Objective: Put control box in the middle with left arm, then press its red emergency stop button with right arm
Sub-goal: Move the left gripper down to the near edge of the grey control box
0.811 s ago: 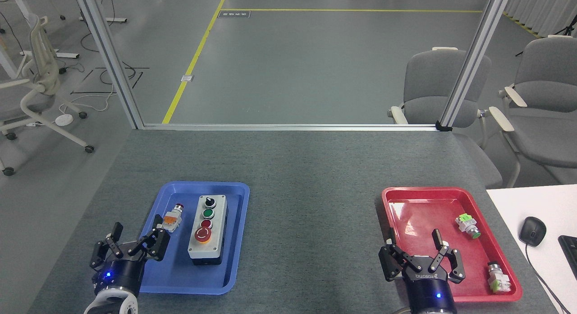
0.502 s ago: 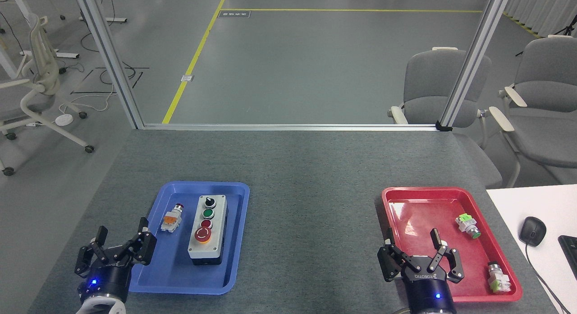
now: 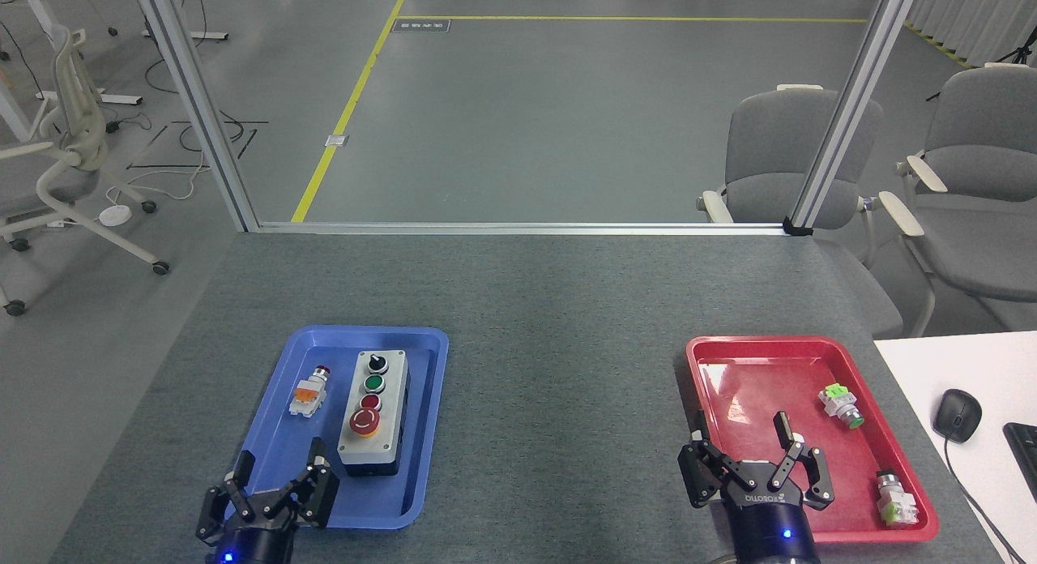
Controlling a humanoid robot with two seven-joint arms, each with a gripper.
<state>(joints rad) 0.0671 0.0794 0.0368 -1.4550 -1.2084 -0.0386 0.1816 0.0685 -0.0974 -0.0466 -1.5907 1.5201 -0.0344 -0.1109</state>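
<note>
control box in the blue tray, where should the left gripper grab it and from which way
Probably from the near end, gripper held level, fingers across the long black sides of the control box: it lies flat, buttons up. The open left gripper sits just near of it over the blue tray; avoid the big red button.

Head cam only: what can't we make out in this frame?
- Left pincer: wrist and arm cut off by the bottom edge of the head view.
- Right pincer: arm cut off by the bottom edge.
- Control box: button markings too small; far side hidden by its own body.
- Keyboard: cut off by the right edge.
- Loose pushbutton parts in the red tray: details too small.
</note>
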